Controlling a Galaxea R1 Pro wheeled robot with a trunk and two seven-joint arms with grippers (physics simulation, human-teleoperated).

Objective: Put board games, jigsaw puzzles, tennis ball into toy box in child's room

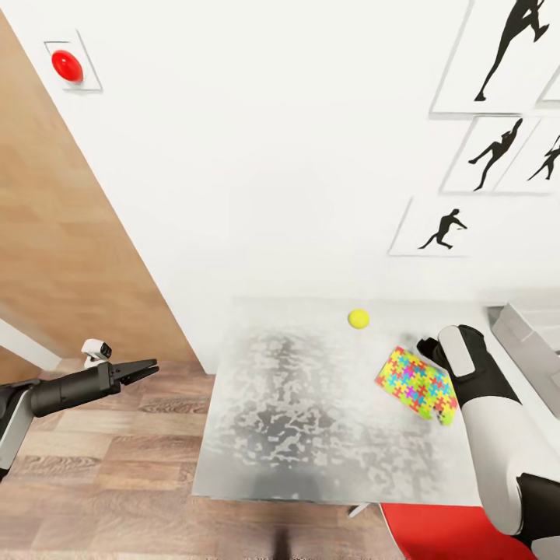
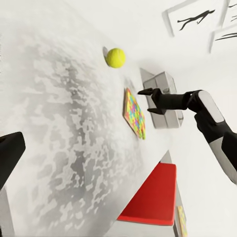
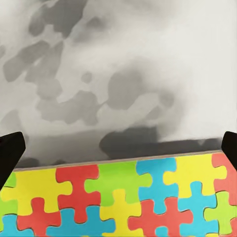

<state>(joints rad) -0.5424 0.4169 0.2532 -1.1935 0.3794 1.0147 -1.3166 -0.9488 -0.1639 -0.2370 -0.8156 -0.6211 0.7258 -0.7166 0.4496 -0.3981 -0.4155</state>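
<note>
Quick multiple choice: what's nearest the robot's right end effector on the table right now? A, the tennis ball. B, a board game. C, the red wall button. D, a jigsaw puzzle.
D: the right end effector hovers at the edge of the jigsaw puzzle, whose coloured pieces lie between its fingertips in the right wrist view, while the tennis ball sits apart, nearer the wall.

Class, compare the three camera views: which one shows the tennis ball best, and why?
The left wrist view: the tennis ball appears large and unobstructed on the table, nearer than the jigsaw puzzle. The head view shows it small. In the right wrist view I see puzzle and tabletop.
</note>
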